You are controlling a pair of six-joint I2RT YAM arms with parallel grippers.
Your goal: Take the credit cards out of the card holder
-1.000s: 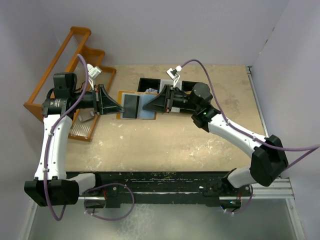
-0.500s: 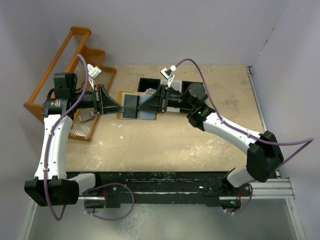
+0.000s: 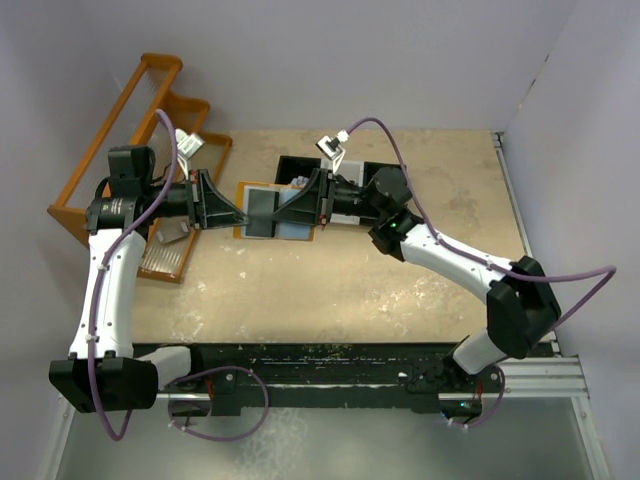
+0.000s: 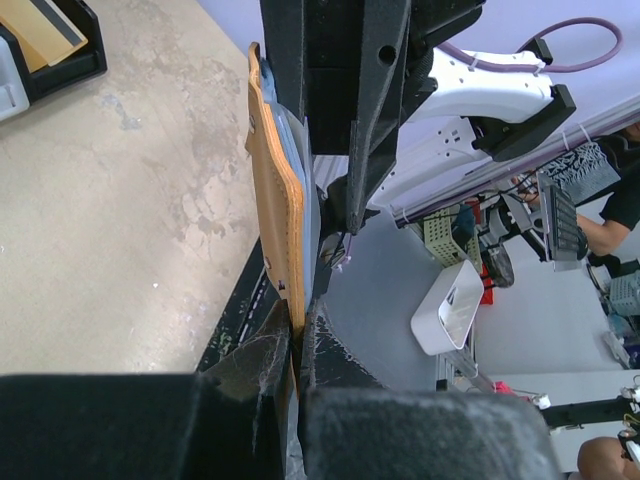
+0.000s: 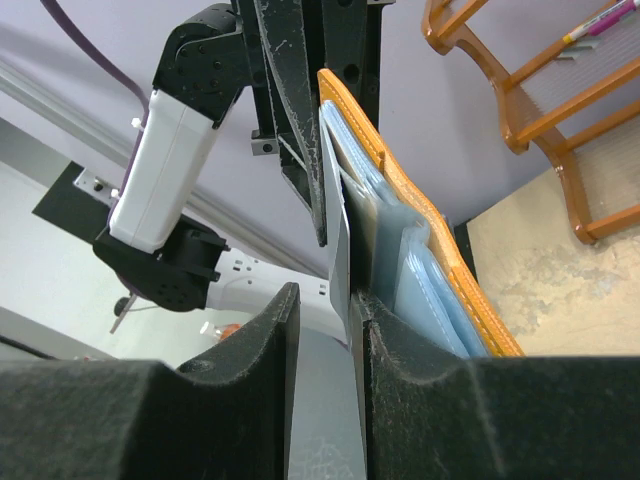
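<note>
The card holder [image 3: 268,211], tan-orange with pale blue inside panels, is held open and flat above the table between my two grippers. My left gripper [image 3: 232,213] is shut on its left edge; in the left wrist view the orange rim [image 4: 276,190] runs down into my left gripper [image 4: 297,345]. From the right, my right gripper [image 3: 285,210] reaches over the inside panels. In the right wrist view a thin grey credit card [image 5: 338,250] stands out of the card holder [image 5: 425,215]. It lies between the spread jaws of my right gripper [image 5: 330,310], against the right finger and apart from the left finger [image 5: 270,340].
A black compartment tray [image 3: 372,172] lies on the table behind the right gripper and also shows in the left wrist view [image 4: 55,55]. An orange wooden rack [image 3: 120,125] stands at the far left, behind the left arm. The table's right edge [image 3: 515,215] runs along a wall.
My right gripper has pushed further left over the open card holder, its fingertips now around a card. The left gripper and the card holder have stayed in place.
</note>
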